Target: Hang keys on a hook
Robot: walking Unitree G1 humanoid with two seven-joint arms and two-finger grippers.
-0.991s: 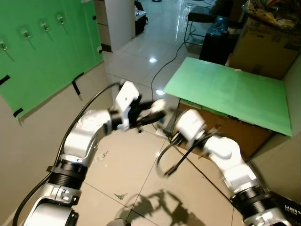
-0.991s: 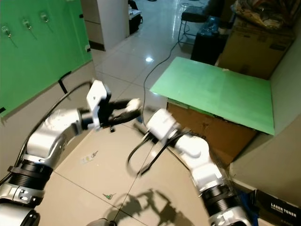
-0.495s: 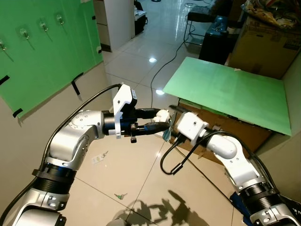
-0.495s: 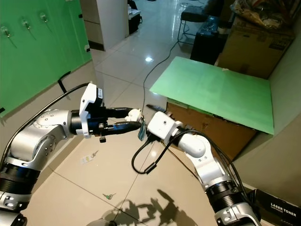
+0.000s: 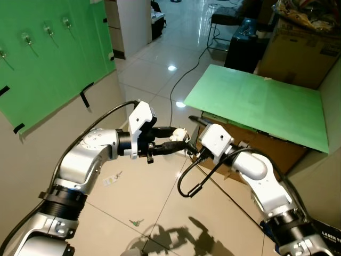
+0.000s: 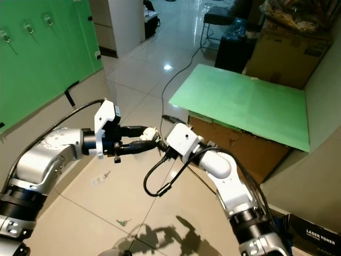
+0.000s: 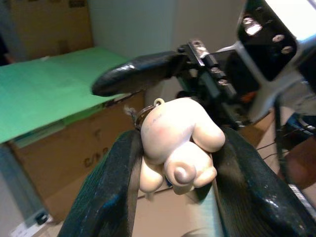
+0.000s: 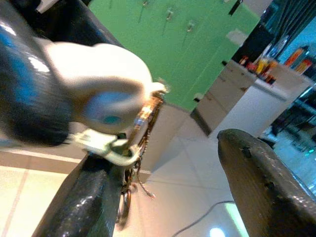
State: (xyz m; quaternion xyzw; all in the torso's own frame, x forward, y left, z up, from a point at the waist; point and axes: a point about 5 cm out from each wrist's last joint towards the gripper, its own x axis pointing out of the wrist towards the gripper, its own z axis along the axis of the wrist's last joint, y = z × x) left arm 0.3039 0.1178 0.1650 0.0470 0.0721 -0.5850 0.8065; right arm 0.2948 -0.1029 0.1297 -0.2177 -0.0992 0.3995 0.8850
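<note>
We're in a cluttered indoor test space: glossy tiled floor (image 5: 154,64), a green board (image 5: 48,58) carrying hooks (image 5: 68,22), stacked cardboard boxes (image 5: 298,50), and a cable (image 5: 184,80) trailing across the tiles.

A cream-white keychain charm (image 7: 178,139) sits between black claw fingers (image 7: 116,187), near a green board (image 5: 259,104) and beige floor tiles (image 5: 154,200).

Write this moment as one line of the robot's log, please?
phase: handover mid-air | left gripper: jaws shut on cream keychain charm | right gripper: jaws open at key ring | wall hooks: bare
</note>
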